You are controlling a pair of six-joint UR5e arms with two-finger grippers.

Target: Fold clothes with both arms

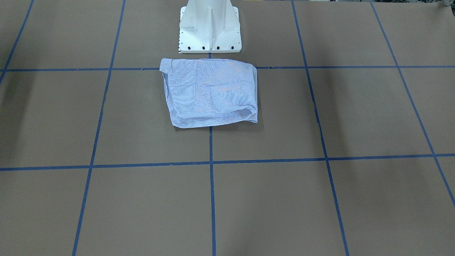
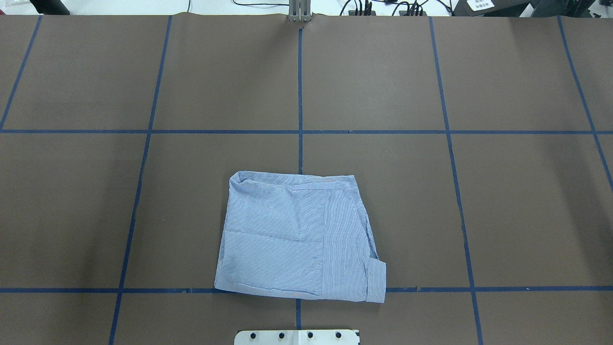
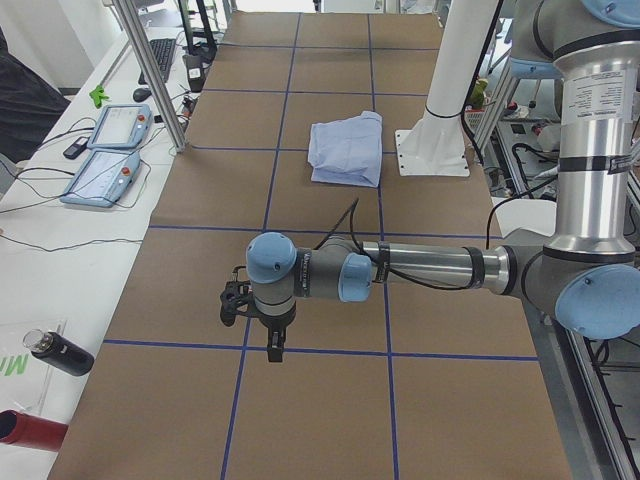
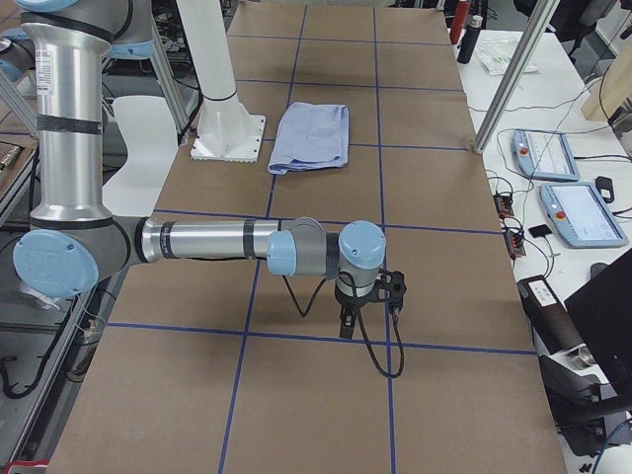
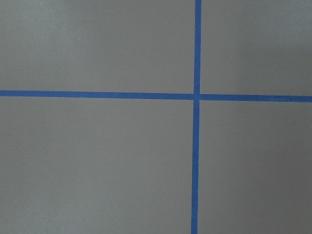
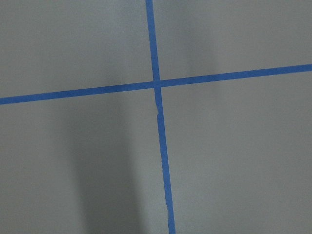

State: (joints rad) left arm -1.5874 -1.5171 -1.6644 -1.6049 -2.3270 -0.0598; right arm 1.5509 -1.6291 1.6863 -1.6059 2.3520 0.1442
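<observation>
Here the folded shirt point(image 2: 287, 239) lies flat, long axis running left-right.

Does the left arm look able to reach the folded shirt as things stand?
Probably yes: the left gripper hangs above the table apart from the shirt, nothing lies between them, and the pedestal stands beside it, not in the way.
</observation>
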